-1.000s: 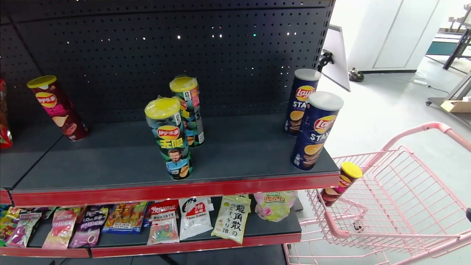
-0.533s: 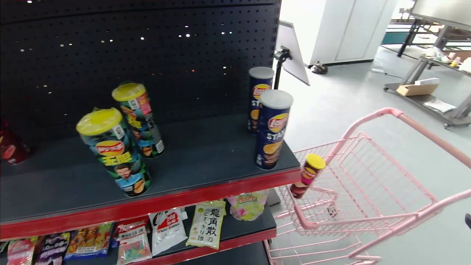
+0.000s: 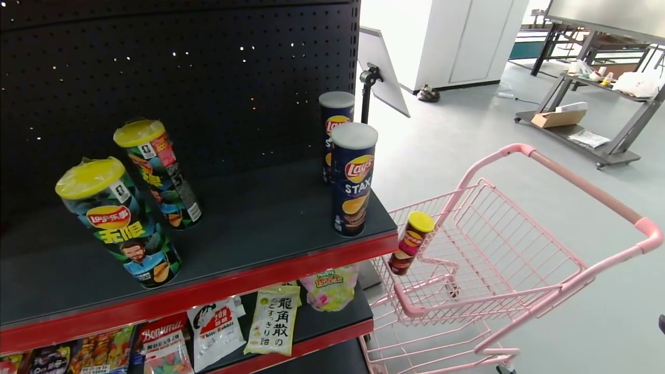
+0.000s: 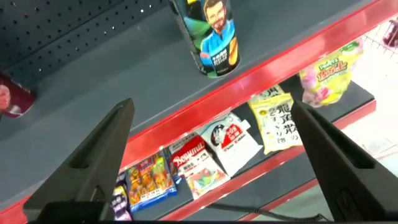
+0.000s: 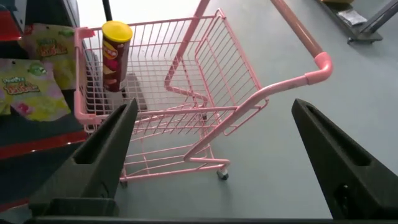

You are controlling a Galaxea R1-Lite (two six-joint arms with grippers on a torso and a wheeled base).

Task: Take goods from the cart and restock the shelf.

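Beside the end of the shelf (image 3: 260, 223), a pink cart (image 3: 576, 182) carrying a single maroon can (image 3: 410, 243), yellow-lidded and standing in the basket corner nearest the shelf. On the upper deck, at the end next to the cart, two blue cans (image 3: 354, 179) with grey lids, one behind the other, the front one near the red lip. Farther along the same deck, well apart from that pair, two green cans (image 3: 117, 223) with yellow lids, again one in front and one behind. Below, on the lower deck, a row of snack bags (image 3: 273, 324) lying flat. Spread wide with nothing between its fingers, the left gripper (image 4: 212, 102), hanging just off the red lip, the front green can and the bags ahead of it. Equally wide and equally empty, the right gripper (image 5: 214, 102), held above the grey floor short of the cart, the maroon can ahead and well clear of both fingers. In the room behind, a metal rack (image 3: 597, 143) with a cardboard box (image 3: 558, 118) on its low deck.
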